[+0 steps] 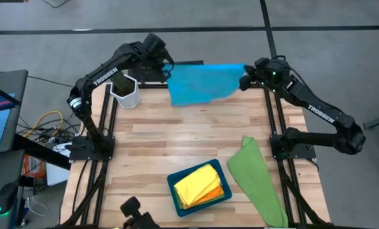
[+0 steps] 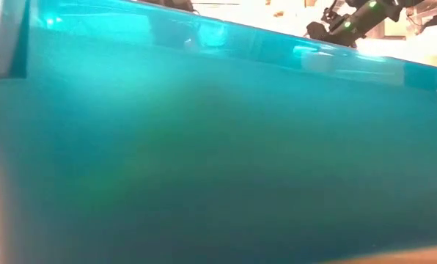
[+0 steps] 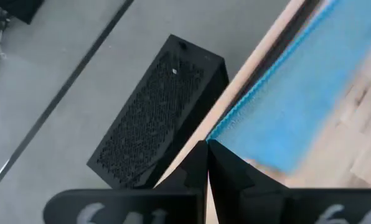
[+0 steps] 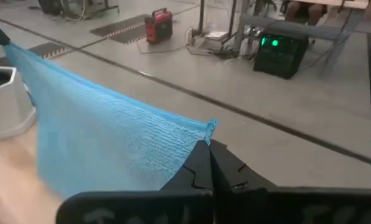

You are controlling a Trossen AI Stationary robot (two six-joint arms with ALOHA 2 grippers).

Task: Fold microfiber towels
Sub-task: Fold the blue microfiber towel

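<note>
filling the low view, the dark teal tray [image 1: 174, 189] near the table's front edge holds a folded yellow towel [image 1: 196, 182] on an orange towel [image 1: 216, 193], with a green towel [image 1: 256, 177] lying loose just beside it to the right. at the far edge the sky-blue towel [image 1: 204, 83] hangs stretched between the two pincers, its long axis running left to right along that edge: the left gripper [image 1: 169, 68] is clamped on one upper corner, the right gripper [image 1: 245, 80] on the other. a white hexagonal cup [image 1: 125, 91] stands near the left one
</note>
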